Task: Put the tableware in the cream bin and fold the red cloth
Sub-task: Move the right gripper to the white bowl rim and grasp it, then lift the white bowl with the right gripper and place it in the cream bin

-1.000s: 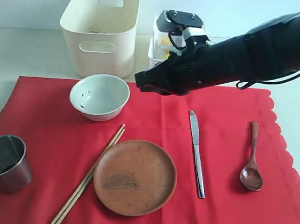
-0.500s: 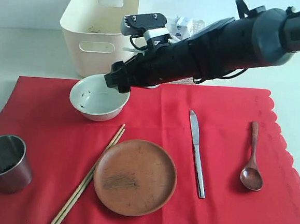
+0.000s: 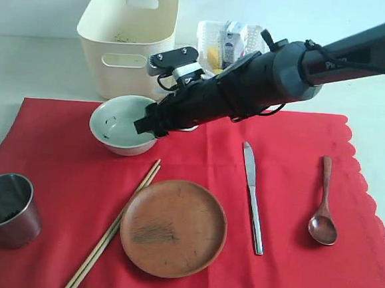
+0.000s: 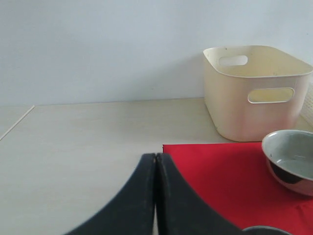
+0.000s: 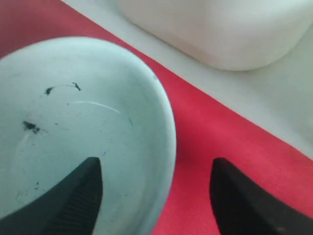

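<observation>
The pale bowl (image 3: 117, 125) sits on the red cloth (image 3: 282, 271) in front of the cream bin (image 3: 127, 39). My right gripper (image 3: 153, 122) is open and straddles the bowl's right rim (image 5: 164, 142), one finger inside the bowl and one outside over the cloth. On the cloth lie the steel cup (image 3: 4, 208), the wooden chopsticks (image 3: 111, 230), the brown wooden plate (image 3: 172, 227), the metal knife (image 3: 252, 195) and the dark wooden spoon (image 3: 324, 204). My left gripper (image 4: 156, 161) is shut and empty, above the table beside the cloth's corner.
A white lattice basket (image 3: 210, 42) with a milk carton (image 3: 232, 40) and food stands right of the cream bin, behind my right arm. The cloth's scalloped edge (image 3: 363, 177) runs along the right side. Bare table (image 4: 73, 142) lies left of the cloth.
My right arm has swung left and down from above the cloth's back edge to the bowl, and its open jaws now straddle the bowl's rim.
</observation>
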Motion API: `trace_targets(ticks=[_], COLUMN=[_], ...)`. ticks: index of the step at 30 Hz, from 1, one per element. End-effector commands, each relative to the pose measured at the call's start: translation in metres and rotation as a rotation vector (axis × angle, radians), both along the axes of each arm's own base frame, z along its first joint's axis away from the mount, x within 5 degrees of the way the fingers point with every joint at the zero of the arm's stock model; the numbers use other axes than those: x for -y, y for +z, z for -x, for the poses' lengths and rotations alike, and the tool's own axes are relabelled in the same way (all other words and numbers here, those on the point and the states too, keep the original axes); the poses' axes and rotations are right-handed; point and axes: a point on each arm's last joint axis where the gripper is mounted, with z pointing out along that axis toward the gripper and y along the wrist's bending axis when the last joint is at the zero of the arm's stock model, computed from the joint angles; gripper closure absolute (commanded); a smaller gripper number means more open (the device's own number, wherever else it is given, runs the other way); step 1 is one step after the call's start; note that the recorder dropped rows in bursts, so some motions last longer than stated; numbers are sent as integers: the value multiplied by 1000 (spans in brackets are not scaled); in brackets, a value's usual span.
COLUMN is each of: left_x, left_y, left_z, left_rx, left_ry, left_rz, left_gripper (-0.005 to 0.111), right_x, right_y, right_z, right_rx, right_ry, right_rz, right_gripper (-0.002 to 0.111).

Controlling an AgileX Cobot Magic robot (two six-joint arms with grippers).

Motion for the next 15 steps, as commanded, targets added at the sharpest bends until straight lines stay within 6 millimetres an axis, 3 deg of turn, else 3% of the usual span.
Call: trace_targets(ticks=[1,6,11,15], left_x=[0,0,0,0], left_y=[-1,-1,-1,-1], left_z=[0,0,0,0], left_rx=[4,4,4,4], left_ry=[0,0,0,0], left_rz=[6,6,6,6], left_gripper=[106,106,106,106], right_x=[0,0,-2,-3], right_y=[3,3,10,31], right_z=[-3,-3,0,1], right_rx=[34,35,23,32], right_ry=[28,26,46,33], right_rz=[21,23,-2,-49], right_gripper=[73,108,108,108])
